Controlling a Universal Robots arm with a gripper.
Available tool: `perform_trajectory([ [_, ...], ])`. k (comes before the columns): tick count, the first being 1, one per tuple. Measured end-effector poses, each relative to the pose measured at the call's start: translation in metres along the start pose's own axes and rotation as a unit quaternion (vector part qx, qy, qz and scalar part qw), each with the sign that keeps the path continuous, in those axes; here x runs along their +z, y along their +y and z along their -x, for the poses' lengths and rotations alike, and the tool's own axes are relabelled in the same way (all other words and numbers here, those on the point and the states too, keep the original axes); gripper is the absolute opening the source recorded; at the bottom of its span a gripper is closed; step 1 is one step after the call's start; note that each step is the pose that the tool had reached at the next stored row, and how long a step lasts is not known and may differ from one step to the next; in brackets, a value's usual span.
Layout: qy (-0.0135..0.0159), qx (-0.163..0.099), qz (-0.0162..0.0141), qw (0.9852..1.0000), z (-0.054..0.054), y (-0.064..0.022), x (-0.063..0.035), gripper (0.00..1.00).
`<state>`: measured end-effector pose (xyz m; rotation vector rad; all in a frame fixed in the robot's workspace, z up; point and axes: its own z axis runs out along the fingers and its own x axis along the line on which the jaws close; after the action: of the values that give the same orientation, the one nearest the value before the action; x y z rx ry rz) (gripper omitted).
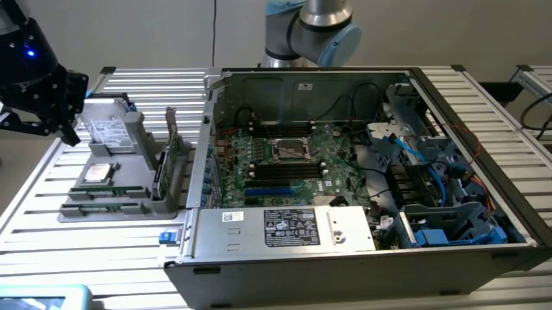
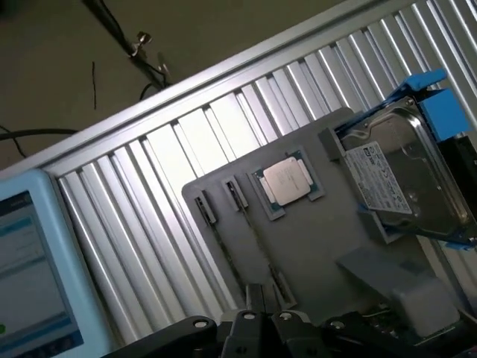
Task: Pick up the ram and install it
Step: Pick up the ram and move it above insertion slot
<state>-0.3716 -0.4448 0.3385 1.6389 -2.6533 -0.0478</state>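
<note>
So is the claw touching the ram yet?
Apart. The exterior view shows the claw up beside the hard drive, with a stretch of grey tray between it and the ram lying at the tray's near end.

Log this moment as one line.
gripper: shut, empty, over tray | ram: lying in tray, not picked up | computer case: open

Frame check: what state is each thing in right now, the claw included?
claw: shut, holding nothing.
ram: lying in the tray, not picked up.
computer case: on its side, open.
hard drive: in a blue caddy, propped on the tray.
processor chip: flat in its recess.
expansion card: standing on edge in the tray.
screen: lit.
</note>
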Motion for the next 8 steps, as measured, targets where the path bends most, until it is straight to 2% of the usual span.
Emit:
perform_trajectory([
  [3, 0.0008, -0.027, -0.0016, 0.9996, 0.0000, 0.0000, 0.0002, 0.11],
  [8, 0.0016, -0.069, -0.0075, 0.9976, 0.0000, 0.0000, 0.0007, 0.11],
])
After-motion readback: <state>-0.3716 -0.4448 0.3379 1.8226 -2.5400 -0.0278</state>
